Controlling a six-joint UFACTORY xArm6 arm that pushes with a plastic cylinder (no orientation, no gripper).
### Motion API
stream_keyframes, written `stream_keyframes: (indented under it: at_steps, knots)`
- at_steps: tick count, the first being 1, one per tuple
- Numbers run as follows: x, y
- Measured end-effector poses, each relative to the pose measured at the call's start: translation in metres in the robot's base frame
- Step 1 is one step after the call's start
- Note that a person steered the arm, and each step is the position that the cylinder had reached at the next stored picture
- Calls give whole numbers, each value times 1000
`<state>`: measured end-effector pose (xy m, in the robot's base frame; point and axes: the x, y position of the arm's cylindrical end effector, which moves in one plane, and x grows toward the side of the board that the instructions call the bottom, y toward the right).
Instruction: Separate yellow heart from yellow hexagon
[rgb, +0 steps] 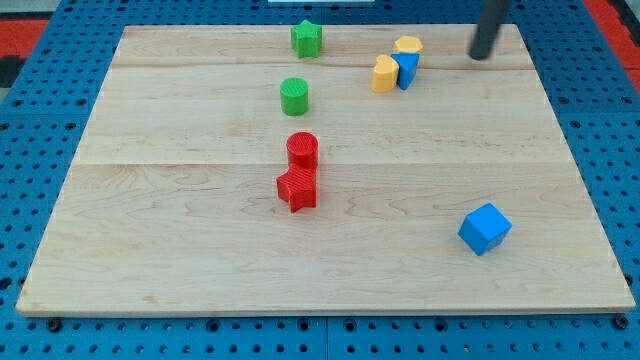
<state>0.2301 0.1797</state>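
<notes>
My tip (481, 55), the lower end of a straight dark rod, sits near the top right corner of the pale wooden tabletop (200, 250). There are no jaws here to open or close, and the rod holds nothing; it can only push. It touches no block, standing apart to the right of a tight cluster by the top edge.

That cluster is the task's concern. The yellow plastic heart block (384, 74) lies on the cluster's left, pressed against a small blue plastic triangle block (406, 70). The yellow plastic hexagon block (408, 44) sits just behind, touching or nearly touching it. From here, I judge the tip is placed to come in from the right and drive one yellow piece away.

Elsewhere, a green star block (307, 38) rests near the top edge, a green cylinder (294, 96) below it, a red cylinder (302, 150) and red star block (297, 188) together at the centre, and a blue cube (485, 228) toward the bottom right corner. The rod's upper part is cut off by the frame.
</notes>
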Motion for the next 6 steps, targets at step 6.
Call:
stream_keyframes:
  at_steps: [6]
  knots:
    - [103,-76]
